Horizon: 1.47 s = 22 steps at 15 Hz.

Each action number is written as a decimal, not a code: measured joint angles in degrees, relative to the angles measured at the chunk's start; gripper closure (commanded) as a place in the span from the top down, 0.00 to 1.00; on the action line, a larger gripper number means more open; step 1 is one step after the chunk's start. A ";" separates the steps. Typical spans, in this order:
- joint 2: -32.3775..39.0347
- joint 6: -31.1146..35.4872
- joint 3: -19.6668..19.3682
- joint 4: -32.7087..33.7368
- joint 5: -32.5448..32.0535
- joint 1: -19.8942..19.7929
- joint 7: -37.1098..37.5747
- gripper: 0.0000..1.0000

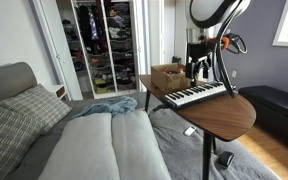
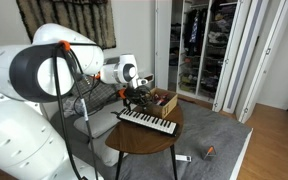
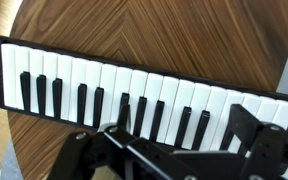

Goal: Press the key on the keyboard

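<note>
The keyboard [image 3: 114,85] is a slim piano keyboard with white keys, small black keys and a dark body. It lies on a round wooden table [image 3: 164,25] and shows in both exterior views [image 1: 196,94] [image 2: 147,121]. My gripper [image 3: 181,128] is open, with its two dark fingers spread wide over the keys near the keyboard's middle. In both exterior views the gripper [image 1: 197,70] [image 2: 139,100] points down, close above the keyboard. Whether a fingertip touches a key cannot be told.
A brown cardboard box [image 1: 167,75] [image 2: 165,101] stands on the table [image 1: 234,112] just behind the keyboard. A bed with pillows [image 1: 44,130] lies beside the table. An open closet [image 1: 102,45] is behind, and a dark bench [image 1: 279,105] stands by the wall.
</note>
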 measured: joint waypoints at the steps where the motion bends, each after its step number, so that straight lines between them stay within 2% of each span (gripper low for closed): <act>1: 0.00 0.00 -0.11 -0.05 0.00 -0.12 -0.01 1.00; 7: 0.01 0.04 -0.12 -0.06 0.09 -0.22 -0.01 1.00; 17: 0.66 4.33 1.49 0.02 10.60 3.68 -1.10 1.00; 22: 2.05 6.71 2.45 -0.01 10.78 4.37 -1.10 1.00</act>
